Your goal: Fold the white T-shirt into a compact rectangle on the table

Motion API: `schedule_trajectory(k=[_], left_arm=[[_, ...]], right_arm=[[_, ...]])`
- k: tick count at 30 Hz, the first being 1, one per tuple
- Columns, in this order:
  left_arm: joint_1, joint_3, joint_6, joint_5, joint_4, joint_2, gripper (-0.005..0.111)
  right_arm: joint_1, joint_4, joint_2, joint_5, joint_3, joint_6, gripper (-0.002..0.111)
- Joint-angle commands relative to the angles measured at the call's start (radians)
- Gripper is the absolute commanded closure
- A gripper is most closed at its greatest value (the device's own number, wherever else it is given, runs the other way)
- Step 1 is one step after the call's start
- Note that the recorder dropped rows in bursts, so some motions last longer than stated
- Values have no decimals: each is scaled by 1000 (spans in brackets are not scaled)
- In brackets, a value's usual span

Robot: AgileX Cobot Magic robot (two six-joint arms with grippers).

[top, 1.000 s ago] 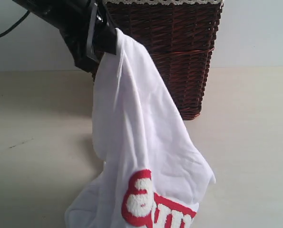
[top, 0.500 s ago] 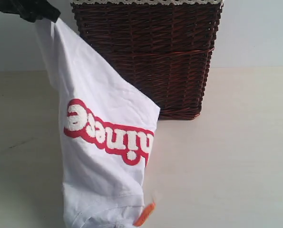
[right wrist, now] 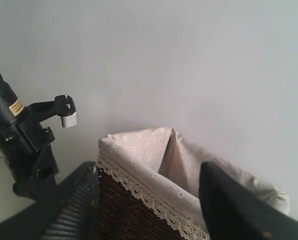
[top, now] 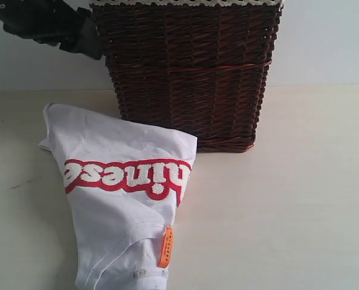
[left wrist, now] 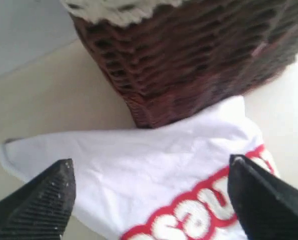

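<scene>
The white T-shirt (top: 116, 187) lies bunched on the table (top: 300, 199) in front of the basket, its red-outlined letters (top: 128, 175) upside down and an orange tag (top: 165, 246) near its lower edge. My left gripper (left wrist: 151, 172) hangs open above the T-shirt (left wrist: 138, 165), nothing between its fingers. In the exterior view the left arm (top: 46, 24) shows at the top left. My right gripper (right wrist: 149, 172) is open, raised above the basket's rim, holding nothing; it is out of the exterior view.
A dark brown wicker basket (top: 188, 72) with a lace-edged cloth lining (right wrist: 154, 150) stands at the back of the table, touching the shirt's far edge. The left arm (right wrist: 23, 145) shows in the right wrist view. A pale wall rises behind.
The left gripper has let go of the T-shirt, which dropped from hanging onto the table. The left arm stays high at the top left.
</scene>
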State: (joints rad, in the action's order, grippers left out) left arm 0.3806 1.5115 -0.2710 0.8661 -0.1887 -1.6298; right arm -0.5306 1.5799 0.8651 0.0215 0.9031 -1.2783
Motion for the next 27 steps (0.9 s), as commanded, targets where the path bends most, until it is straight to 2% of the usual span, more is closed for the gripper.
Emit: schedule_trajectory(k=[1,6,9,15,17,22,25,27], left_arm=[[38,-62,-149,185,-258,2,27],[175,-246,-154,184,-121,2,29],[236,-366,-155,136,-123,2,30],[382,-576,-233,-165,-134,0,30],[427,-599,-253,-212,-122,0,30],[502,-604,-249,-180,-50,0,30],[523,-642,-249,-214,-27,0,30],[525,-681,-231,-268,48,0,30]], right_arm=[[-4,-8,6,10,0,-6,50],[-4,-7,6,10,0,-6,50],[-4,-7,6,10,0,-6,50],[-4,-9,6,10,-16,-6,50],[-4,-9,6,10,-24,-6,50],[-4,-9,6,10,-26,-6,50],[-4,-9,6,10,-26,-6,50],[-4,-9,6,10,-26,-6,50]])
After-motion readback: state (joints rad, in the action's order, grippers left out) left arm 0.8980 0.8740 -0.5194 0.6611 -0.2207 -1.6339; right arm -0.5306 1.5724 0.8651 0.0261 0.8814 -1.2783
